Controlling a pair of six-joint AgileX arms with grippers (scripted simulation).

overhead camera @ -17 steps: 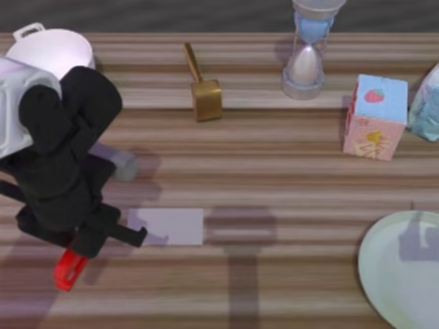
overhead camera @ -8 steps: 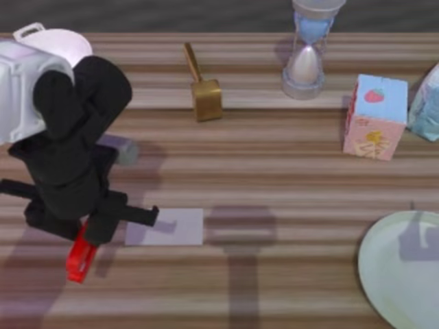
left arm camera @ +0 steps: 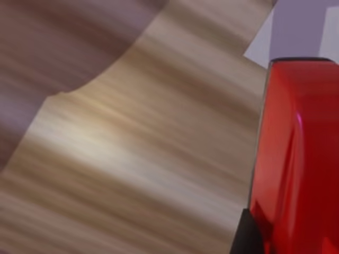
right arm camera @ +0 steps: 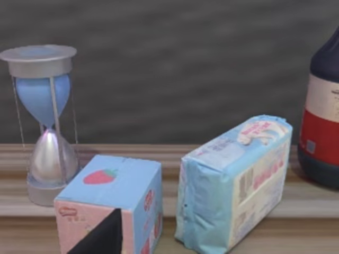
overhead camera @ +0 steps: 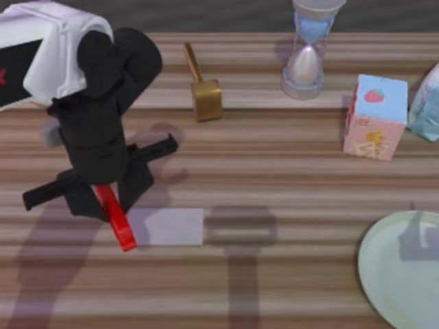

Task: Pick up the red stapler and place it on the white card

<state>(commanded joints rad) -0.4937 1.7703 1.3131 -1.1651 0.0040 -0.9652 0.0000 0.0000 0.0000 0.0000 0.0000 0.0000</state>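
The left tool is clenched on the red stapler, carrying it above the left half of the wooden desk. The stapler's free end hangs over the left edge of the white card, which lies flat on the desk; in the left wrist view the stapler fills one side and a corner of the card shows beyond it (whether stapler and card touch cannot be told). The right tool is out of the top view, and its own camera does not show whether it is released or clenched.

Toward the desk's far edge stand a brass-coloured mallet and an hourglass holding blue at the top and silver below. On the right sit a pink-and-blue strawberry carton, a pale blue packet and, near the front corner, a round pale plate with nothing on it. The right wrist view adds a dark bottle beside the packet.
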